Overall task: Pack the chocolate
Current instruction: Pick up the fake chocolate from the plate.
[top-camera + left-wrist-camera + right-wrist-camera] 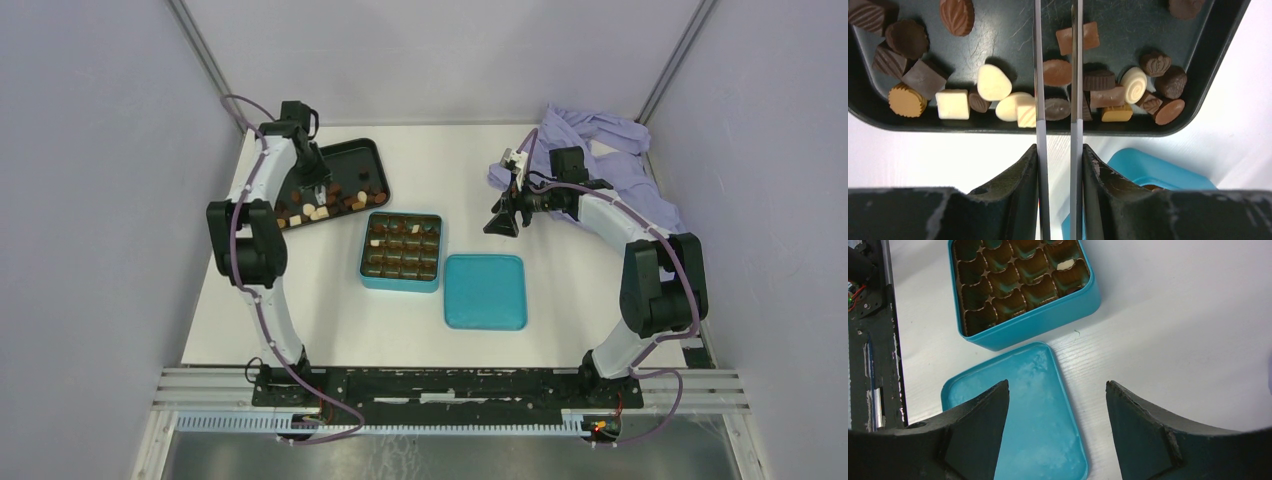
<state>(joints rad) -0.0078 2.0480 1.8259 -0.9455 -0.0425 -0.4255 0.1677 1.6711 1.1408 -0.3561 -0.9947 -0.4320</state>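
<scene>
Above the dark shallow plastic tray we had the left gripper, thin blades set close with a narrow gap; whether they pinched anything, we couldn't tell. The small brown, tan and cream chocolate pieces lay loose below it, a brown oval piece seen between the blades, likely the pick. The right gripper hung spread and empty near the flat teal lid, leaving the teal square box reachable.

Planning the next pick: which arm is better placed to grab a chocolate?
Left. The left gripper is over the dark tray, a brown chocolate seen between the fingers. The right gripper is open near the teal lid, away from the tray.
</scene>
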